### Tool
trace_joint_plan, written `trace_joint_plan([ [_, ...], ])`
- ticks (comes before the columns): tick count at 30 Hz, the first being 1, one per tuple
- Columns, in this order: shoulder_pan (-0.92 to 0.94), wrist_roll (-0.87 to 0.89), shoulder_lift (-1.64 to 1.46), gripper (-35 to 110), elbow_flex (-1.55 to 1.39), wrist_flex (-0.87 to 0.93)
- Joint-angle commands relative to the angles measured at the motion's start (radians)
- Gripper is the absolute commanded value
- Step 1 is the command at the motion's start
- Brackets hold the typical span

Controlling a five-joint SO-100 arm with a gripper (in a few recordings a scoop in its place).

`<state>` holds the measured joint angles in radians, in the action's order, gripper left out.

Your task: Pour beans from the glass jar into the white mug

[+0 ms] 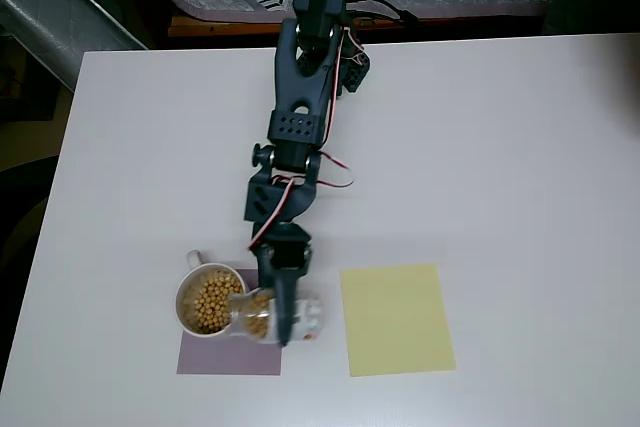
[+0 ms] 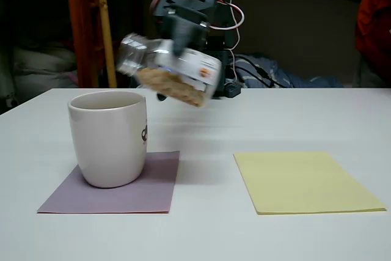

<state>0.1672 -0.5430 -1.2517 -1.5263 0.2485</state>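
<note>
My dark two-finger gripper (image 1: 280,315) is clamped around the small clear glass jar with a white label (image 2: 171,71), jaws closed on its middle, jar held off the table and tipped nearly on its side, mouth pointing left in both views. Small round tan-yellow beans (image 2: 177,87) lie along the jar's lower wall. Just left of and below my gripper stands the round white ceramic mug (image 2: 109,137) on a purple square mat (image 2: 153,187), beans (image 1: 212,300) already inside it in the overhead view. To the right of my gripper, a pale yellow sheet (image 1: 397,319) lies flat on the white table (image 1: 520,167).
</note>
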Motion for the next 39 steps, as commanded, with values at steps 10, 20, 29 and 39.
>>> trace_joint_plan([
  [10,-0.081,-0.601,-0.465,6,-0.676,-0.442],
  [20,-0.204,-0.922,-0.359,10,-1.012,-0.943],
  [29,-0.27,-0.996,-0.037,8,-0.781,-1.094],
  [39,-0.35,-1.017,0.256,7,-0.456,-1.111],
])
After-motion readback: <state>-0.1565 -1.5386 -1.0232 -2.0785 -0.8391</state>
